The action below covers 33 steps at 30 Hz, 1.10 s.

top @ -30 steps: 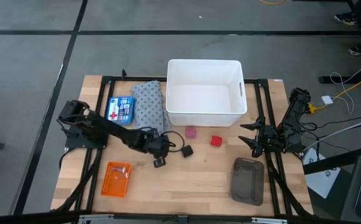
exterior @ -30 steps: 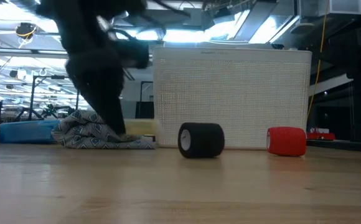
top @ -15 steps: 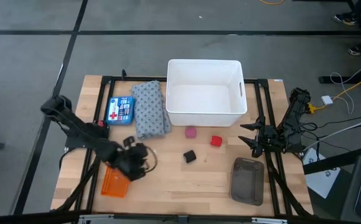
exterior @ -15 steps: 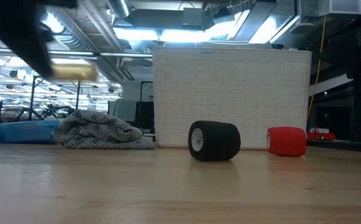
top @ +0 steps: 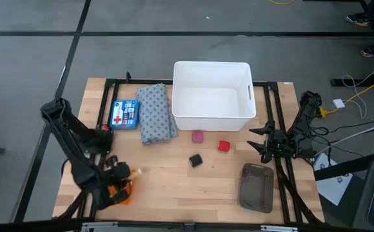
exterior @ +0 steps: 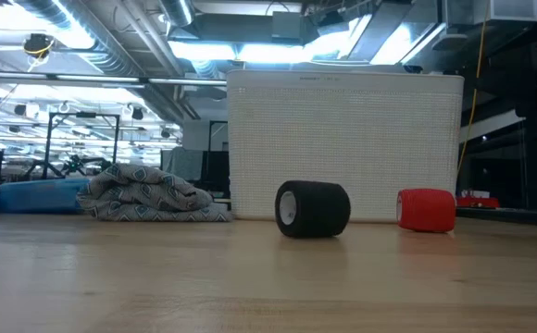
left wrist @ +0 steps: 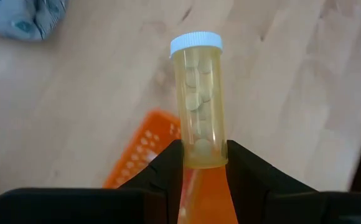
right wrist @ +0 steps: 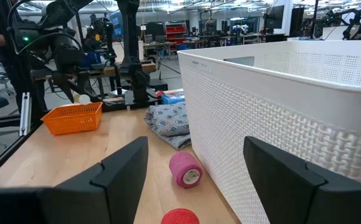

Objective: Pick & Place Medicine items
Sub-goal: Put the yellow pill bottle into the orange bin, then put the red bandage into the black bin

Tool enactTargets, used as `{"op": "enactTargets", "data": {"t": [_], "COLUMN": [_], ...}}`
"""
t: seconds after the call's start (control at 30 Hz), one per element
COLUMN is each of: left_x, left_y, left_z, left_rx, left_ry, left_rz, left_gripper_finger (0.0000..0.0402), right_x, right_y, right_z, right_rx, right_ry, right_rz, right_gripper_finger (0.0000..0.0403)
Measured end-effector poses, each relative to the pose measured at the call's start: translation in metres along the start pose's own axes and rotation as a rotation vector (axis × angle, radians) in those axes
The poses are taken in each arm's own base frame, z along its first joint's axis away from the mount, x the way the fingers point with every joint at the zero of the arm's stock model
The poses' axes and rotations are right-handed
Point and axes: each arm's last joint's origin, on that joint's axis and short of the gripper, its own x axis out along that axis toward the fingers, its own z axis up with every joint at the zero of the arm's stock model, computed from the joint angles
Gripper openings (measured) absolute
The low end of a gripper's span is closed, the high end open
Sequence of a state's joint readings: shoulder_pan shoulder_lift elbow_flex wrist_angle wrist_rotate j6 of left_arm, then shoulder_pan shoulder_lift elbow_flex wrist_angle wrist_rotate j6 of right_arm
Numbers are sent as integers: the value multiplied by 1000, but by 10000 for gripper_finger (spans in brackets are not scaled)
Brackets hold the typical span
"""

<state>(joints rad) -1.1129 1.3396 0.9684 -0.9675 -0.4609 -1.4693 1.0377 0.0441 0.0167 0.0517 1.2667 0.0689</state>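
Note:
The amber vial (left wrist: 199, 99) has a white cap and pills inside; my left gripper (left wrist: 203, 154) is shut on it. That gripper (top: 122, 179) hangs over the orange basket (top: 114, 193) at the table's near left corner. The flat blue box (top: 124, 114) with a red cross lies flat at the far left, beside the grey cloth (top: 156, 113). At the table's right edge my right gripper (top: 256, 144) waits open with nothing between its fingers (right wrist: 124, 165). My left gripper pinches the vial's bottom end (left wrist: 203, 159) between its two fingers. They slant downward, and the vial sticks out ahead of them with its white cap (left wrist: 196, 42) farthest from the gripper. The vial is lifted clear, above the orange basket (left wrist: 144, 149).
A white bin (top: 211, 96) stands at the far middle. In front of it lie a pink roll (top: 198, 136), a red roll (top: 223, 146) and a black roll (top: 195, 160). A dark grey tray (top: 256, 187) sits at the near right. Bare wood lies between basket and tray.
My left gripper has swung from beside the cloth at mid-table toward the near left corner, rising and rolling as it went. It carries the vial, which now hangs over the orange basket. The black roll has rolled a little toward the table's right.

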Motion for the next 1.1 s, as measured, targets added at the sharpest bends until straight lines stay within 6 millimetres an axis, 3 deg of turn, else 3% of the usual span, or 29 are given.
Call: {"op": "enactTargets", "data": {"t": [0.3, 0.6, 0.73, 1.1], "left_x": [-13, -5, 0, 0], "left_y": [1, 0, 3, 2], "left_z": [-36, -64, -68, -65], "left_rx": [-98, -209, -207, -179], "left_ry": [21, 154, 153, 69], "left_rz": [-3, 121, 194, 162], "left_gripper_finger": [100, 104, 120, 183], "right_x": [0, 0, 0, 0], "right_y": [0, 0, 0, 0], "right_z": [0, 0, 0, 0], "right_rx": [0, 0, 0, 0], "right_ry": [0, 0, 0, 0], "right_rz": [0, 0, 0, 2], "right_gripper_finger": [265, 265, 265, 265]}}
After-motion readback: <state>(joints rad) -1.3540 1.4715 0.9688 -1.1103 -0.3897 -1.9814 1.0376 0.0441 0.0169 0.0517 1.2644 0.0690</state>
